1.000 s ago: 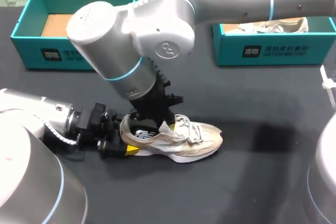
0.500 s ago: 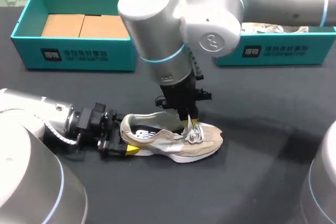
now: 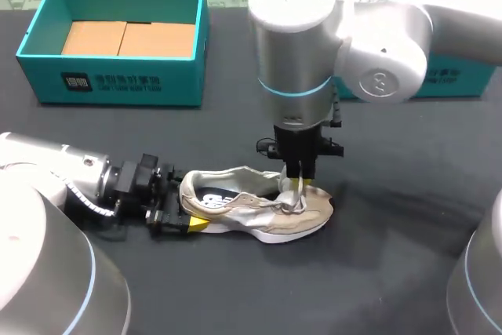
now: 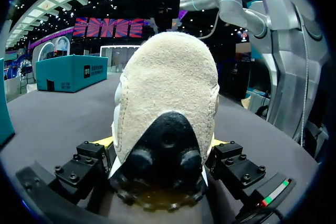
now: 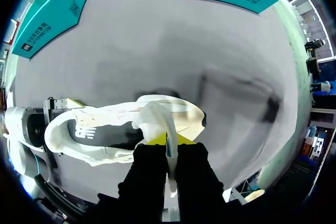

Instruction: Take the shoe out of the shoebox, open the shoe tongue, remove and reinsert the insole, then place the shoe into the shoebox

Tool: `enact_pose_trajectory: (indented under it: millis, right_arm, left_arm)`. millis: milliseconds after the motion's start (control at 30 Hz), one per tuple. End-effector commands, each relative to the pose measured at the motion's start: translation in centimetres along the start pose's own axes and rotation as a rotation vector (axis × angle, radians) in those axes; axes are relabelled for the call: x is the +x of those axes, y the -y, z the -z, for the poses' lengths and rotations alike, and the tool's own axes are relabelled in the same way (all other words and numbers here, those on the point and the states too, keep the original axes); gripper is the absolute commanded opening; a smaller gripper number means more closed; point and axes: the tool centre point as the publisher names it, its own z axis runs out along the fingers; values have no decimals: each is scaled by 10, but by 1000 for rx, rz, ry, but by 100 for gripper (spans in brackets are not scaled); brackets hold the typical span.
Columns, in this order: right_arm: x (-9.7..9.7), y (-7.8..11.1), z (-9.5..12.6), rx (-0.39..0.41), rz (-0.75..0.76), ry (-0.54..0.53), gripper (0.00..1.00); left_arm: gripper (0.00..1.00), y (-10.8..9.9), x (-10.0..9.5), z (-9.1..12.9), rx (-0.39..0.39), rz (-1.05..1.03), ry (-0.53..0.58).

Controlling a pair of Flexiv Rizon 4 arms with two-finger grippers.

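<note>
Colleague: Status on your right gripper?

Me: My right gripper (image 5: 169, 146) is pinched shut on the tongue (image 5: 153, 120), its yellow tips close together with the pale flap between them. A second ago it stood deep over the heel opening. Since then it has travelled along the shoe toward the toe, and it now hangs above the laces (image 3: 292, 203), drawing the tongue up and forward.

Colleague: And the other side?

Me: My left gripper (image 4: 161, 145) has not budged. It clamps the heel from both sides, so the shoe (image 3: 259, 213) has stayed where it was, resting on its sole on the black table (image 3: 376, 272), well apart from the shoebox (image 3: 110, 80) behind it.

Colleague: What does that buy you?

Me: The mouth of the shoe now gapes, and the dark insole (image 5: 100, 131) shows inside, not yet lifted out. I judge the tongue step nearly done. Removing the insole comes next, and the shoe is a long way from going back into its box.
</note>
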Motion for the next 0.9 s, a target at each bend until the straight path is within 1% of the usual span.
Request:
enact_pose_trajectory:
  millis: [33,133,167,233,400,433,533,733,900]
  right_arm:
    - [-2,6,-3,-13,-553,-16,0]
    - [-7,11,-9,4,-492,-84,0]
    - [-10,13,-12,1,-477,-70,0]
    - [-17,16,-17,15,-454,-124,0]
    - [-31,18,-31,19,-413,-169,0]
    - [-33,18,-34,19,-406,-194,0]
    - [-39,19,-37,4,-392,-223,0]
    - [-42,18,-41,-11,-355,-247,0]
    - [-43,15,-48,-3,-349,-283,0]
  left_arm:
    - [0,-1,1,0,-1,0,2]
    - [0,-1,1,0,-1,0,2]
    - [0,-1,1,0,-1,0,2]
    - [0,-1,1,0,-1,0,2]
    - [0,-1,1,0,-1,0,2]
    - [0,-1,1,0,-1,0,2]
    - [0,-1,1,0,-1,0,2]
    - [0,-1,1,0,-1,0,2]
    - [0,-1,1,0,-1,0,2]
